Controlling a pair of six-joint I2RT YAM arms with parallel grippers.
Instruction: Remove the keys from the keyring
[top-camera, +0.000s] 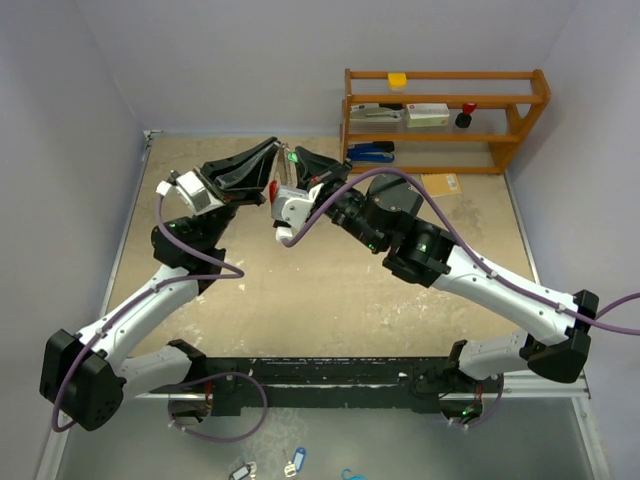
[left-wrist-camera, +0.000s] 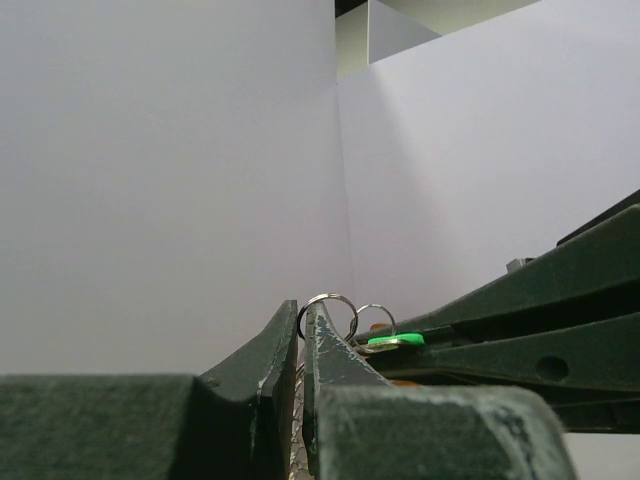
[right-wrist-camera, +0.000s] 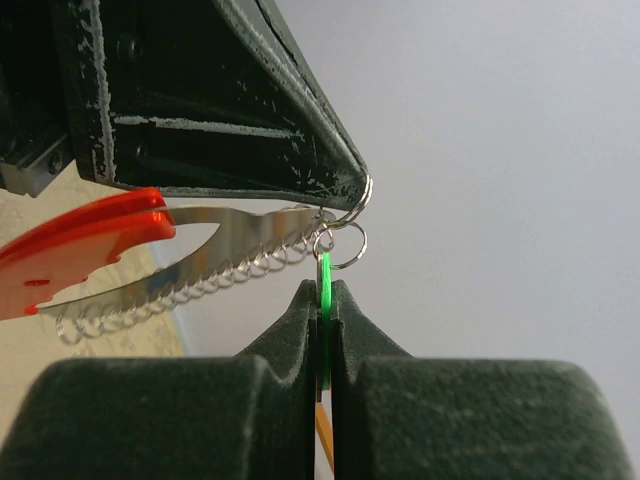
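Left hand (left-wrist-camera: 304, 312) pinches the keyring (right-wrist-camera: 80, 245); right hand (right-wrist-camera: 325, 295) clamps the keys (left-wrist-camera: 395, 341) just beside it.

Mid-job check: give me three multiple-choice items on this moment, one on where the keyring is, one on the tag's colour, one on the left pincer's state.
1. Where is the keyring?
A. Lying flat on the table
B. Hanging from the left pincer
C. Out of every view

2. What colour is the tag in the right pincer?
A. Blue
B. Yellow
C. Green

3. How is the left pincer?
A. Shut on a silver ring
B. Wide open
C. Shut on nothing

Answers:
1 B: in the right wrist view its red piece and chain trail from the ring at the left pincer's tip.
2 C: both wrist views show a bright green edge between the right fingers.
3 A: the left wrist view shows its fingers pressed together with the ring poking out above them.
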